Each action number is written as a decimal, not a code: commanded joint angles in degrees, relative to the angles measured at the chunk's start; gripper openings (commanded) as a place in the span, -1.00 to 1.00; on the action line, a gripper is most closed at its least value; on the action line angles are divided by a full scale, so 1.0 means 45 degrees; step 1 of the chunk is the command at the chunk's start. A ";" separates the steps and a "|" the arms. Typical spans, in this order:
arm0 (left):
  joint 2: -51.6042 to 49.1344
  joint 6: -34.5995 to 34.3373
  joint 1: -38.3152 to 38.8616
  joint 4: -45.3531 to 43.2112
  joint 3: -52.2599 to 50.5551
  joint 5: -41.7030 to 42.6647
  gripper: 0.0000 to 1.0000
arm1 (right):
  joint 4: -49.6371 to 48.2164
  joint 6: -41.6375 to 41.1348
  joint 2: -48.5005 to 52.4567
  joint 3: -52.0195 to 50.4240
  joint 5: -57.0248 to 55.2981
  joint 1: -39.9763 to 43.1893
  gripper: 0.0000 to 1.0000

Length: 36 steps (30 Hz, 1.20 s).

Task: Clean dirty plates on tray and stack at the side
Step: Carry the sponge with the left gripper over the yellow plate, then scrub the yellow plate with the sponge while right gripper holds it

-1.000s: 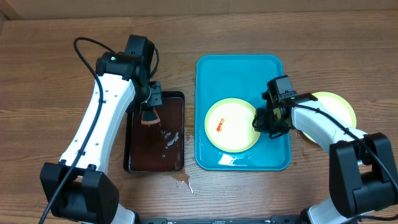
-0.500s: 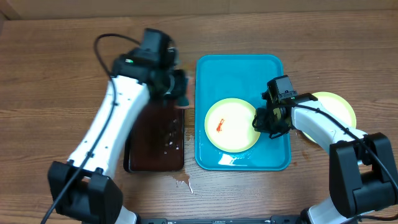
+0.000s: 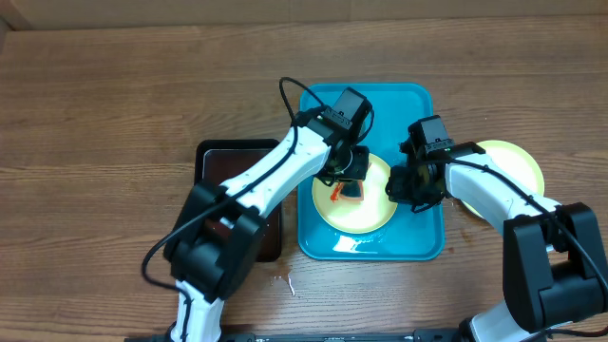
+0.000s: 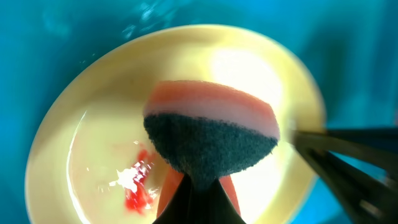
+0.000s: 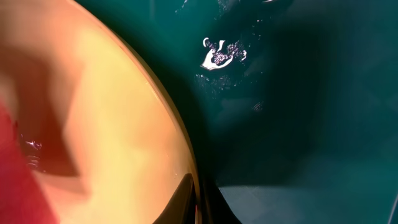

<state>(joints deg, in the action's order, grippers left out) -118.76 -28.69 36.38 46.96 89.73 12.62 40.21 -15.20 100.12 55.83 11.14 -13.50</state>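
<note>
A pale yellow-green plate (image 3: 370,217) with a red-orange smear (image 3: 334,195) lies in the turquoise tray (image 3: 366,104). My left gripper (image 3: 350,180) hovers over its middle, shut on a sponge (image 4: 211,137) with a dark scrubbing face and an orange back. In the left wrist view the sponge sits just right of the smear (image 4: 138,186), pinched at the gripper (image 4: 198,199). My right gripper (image 3: 397,185) is shut on the plate's right rim; the right wrist view shows its tips (image 5: 200,208) clamping the plate's edge (image 5: 93,137) over the tray floor (image 5: 298,93).
A second yellow-green plate (image 3: 518,161) lies on the table right of the tray, partly under my right arm. A dark brown-black tray (image 3: 228,161) sits left of the turquoise one, under my left arm. Water drops (image 3: 280,278) mark the wood near the front.
My left arm has swung right from the dark tray, carrying the sponge over the plate. The right gripper has kept its hold on the rim without moving.
</note>
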 commanded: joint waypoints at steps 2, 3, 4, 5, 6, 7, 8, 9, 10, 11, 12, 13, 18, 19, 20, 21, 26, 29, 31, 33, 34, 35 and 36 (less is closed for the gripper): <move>-0.0418 -0.0505 -0.0180 0.0481 0.0170 -0.1506 -0.92 | 0.0175 0.0005 0.0073 -0.0078 -0.0257 -0.0058 -0.92; -0.0495 -0.0573 -0.0209 0.0792 0.0170 -0.2093 -0.92 | 0.0175 0.0005 0.0073 -0.0078 -0.0262 -0.0058 -0.92; -0.0520 -0.0588 -0.0233 0.1001 0.0170 -0.2472 -0.92 | 0.0175 0.0005 0.0073 -0.0078 -0.0262 -0.0058 -0.92; -0.0525 -0.0588 -0.0277 0.1224 0.0170 -0.2817 -0.92 | 0.0175 0.0005 0.0073 -0.0078 -0.0257 -0.0058 -0.92; -0.0525 -0.0588 -0.0335 0.1394 0.0170 -0.3123 -0.91 | 0.0175 0.0005 0.0073 -0.0078 -0.0262 -0.0058 -0.92; -0.0525 -0.0588 -0.0379 0.1569 0.0189 -0.3492 -0.92 | 0.0175 0.0005 0.0073 -0.0078 -0.0262 -0.0058 -0.92; -0.0525 -0.0588 -0.0418 0.1715 0.0194 -0.3774 -0.92 | 0.0175 0.0005 0.0073 -0.0078 -0.0262 -0.0058 -0.92; -0.0525 -0.0588 -0.0461 0.1817 0.0194 -0.3944 -0.92 | 0.0175 0.0005 0.0073 -0.0078 -0.0257 -0.0058 -0.92; -0.0525 -0.0559 -0.0495 0.1802 0.0194 -0.3920 -0.92 | 0.0175 0.0005 0.0073 -0.0078 -0.0262 -0.0058 -0.92; -0.0525 -0.0442 -0.0515 0.1710 0.0194 -0.3662 -0.92 | 0.0175 0.0005 0.0073 -0.0078 -0.0262 -0.0058 -0.92; -0.0525 -0.0141 -0.0520 0.1501 0.0194 -0.3162 -0.92 | 0.0175 0.0005 0.0073 -0.0078 -0.0257 -0.0058 -0.92; -0.0529 0.0204 -0.0520 0.1229 0.0194 -0.2443 -0.92 | 0.0175 0.0005 0.0073 -0.0078 -0.0262 -0.0058 -0.92; -0.1039 0.0651 -0.0311 -0.0505 0.0189 0.2599 -0.92 | 0.0214 0.0005 0.0073 -0.0078 -0.0257 -0.0058 -0.92; -0.1195 0.0593 -0.0228 -0.0714 0.0189 0.3138 -0.92 | 0.0233 0.0005 0.0073 -0.0078 -0.0262 -0.0058 -0.92; -0.1418 0.0486 -0.0141 -0.0879 0.0189 0.3682 -0.92 | 0.0262 0.0005 0.0073 -0.0078 -0.0257 -0.0058 -0.92; -0.1632 0.0311 -0.0049 -0.0923 0.0189 0.4031 -0.92 | 0.0287 0.0005 0.0073 -0.0078 -0.0257 -0.0058 -0.92; -0.2001 0.0267 0.0039 -0.0510 0.0204 0.4546 -0.92 | 0.0374 0.0010 0.0073 -0.0078 -0.0262 -0.0058 -0.92; -0.1962 0.0180 -0.0185 0.0461 0.0525 0.3755 -0.92 | 0.0369 0.0010 0.0073 -0.0078 -0.0262 -0.0058 -0.92; -0.1962 -0.0112 -0.0345 0.1656 0.0957 0.2215 -0.92 | 0.0364 0.0010 0.0073 -0.0078 -0.0262 -0.0058 -0.92; -0.1962 -0.0117 -0.0461 0.2793 0.1462 0.0291 -0.92 | 0.0359 0.0010 0.0073 -0.0078 -0.0262 -0.0058 -0.92; -0.1962 -0.0117 -0.0510 0.3274 0.1700 -0.0699 -0.92 | 0.0355 0.0010 0.0073 -0.0078 -0.0262 -0.0058 -0.92; -0.1962 -0.0117 -0.0539 0.3628 0.1885 -0.1608 -0.92 | 0.0335 0.0010 0.0073 -0.0078 -0.0262 -0.0058 -0.92; -0.1962 -0.0112 -0.0544 0.3886 0.2030 -0.2385 -0.91 | 0.0321 0.0010 0.0073 -0.0078 -0.0262 -0.0058 -0.92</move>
<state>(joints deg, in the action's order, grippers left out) -126.15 -28.53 34.96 62.24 96.27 18.04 41.76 -15.18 100.12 55.86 11.22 -13.50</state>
